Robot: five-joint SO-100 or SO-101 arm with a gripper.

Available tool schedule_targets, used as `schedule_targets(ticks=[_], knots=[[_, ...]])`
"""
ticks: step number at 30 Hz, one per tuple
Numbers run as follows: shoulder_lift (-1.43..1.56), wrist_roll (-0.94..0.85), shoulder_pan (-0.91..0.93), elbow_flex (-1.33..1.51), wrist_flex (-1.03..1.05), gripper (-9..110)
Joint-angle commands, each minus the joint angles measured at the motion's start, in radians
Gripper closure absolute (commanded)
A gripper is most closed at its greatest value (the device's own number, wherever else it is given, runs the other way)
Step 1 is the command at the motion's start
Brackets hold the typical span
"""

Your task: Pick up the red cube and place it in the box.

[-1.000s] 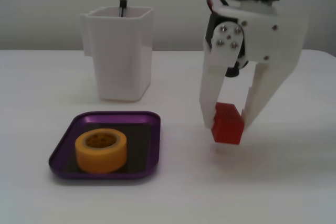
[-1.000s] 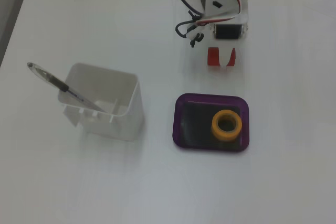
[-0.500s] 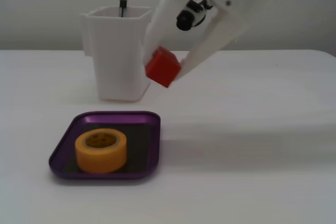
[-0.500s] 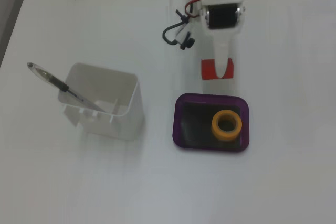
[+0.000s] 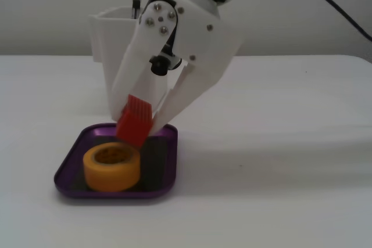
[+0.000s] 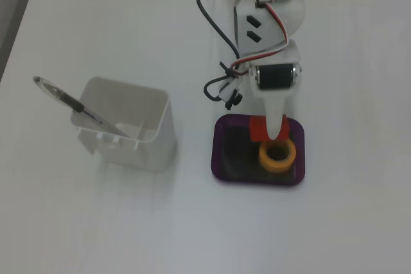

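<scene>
Over the box (image 5: 70, 179) in the side fixed view, we are now carrying the red cube (image 5: 135, 121), which a second ago was hanging low beside the table's right part; the transfer is nearly finished. From above, we are seeing the gripper (image 6: 268, 131) closed on the red cube (image 6: 259, 129), just behind the yellow tape roll (image 6: 278, 156), inside the box (image 6: 221, 171) outline.

1. We count one red cube (image 5: 135, 121) (image 6: 259, 129).
2. We count one purple box (image 5: 71, 169) (image 6: 220, 158).
3. We count one yellow tape roll (image 5: 112, 167) (image 6: 278, 157).
4. We count one white container (image 5: 114, 50) (image 6: 128, 126), with one pen (image 6: 77, 108) in it.
5. We count one arm with one hand (image 5: 141, 133).
6. We count one white desk (image 5: 279, 161).
</scene>
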Motion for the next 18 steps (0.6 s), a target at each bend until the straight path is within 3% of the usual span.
schedule_targets(ticks=[1,18], knots=[[-0.002,0.005,0.031,-0.054,-0.015,102],[-0.017,-0.003,0.104,-0.028,-0.014,102]])
